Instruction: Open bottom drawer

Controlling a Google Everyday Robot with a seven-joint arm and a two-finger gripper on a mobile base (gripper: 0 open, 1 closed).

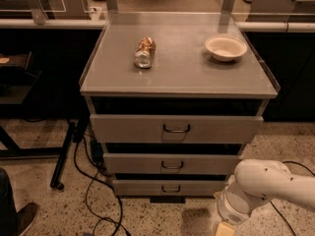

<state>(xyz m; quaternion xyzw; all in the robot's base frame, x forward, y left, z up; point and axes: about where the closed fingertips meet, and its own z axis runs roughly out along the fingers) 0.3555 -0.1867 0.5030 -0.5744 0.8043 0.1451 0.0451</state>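
Lowest of three, bottom drawer [170, 187] shut; open floor [197, 218] before it. Pincer [225, 228] at lower frame edge, right of it; grip state cannot tell. Table [182, 75]: one can [144, 52], one bowl [226, 47].

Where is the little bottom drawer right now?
The bottom drawer sits in the camera view's lower middle, right under the middle drawer. The gripper is near the floor, off to the picture's right of it.
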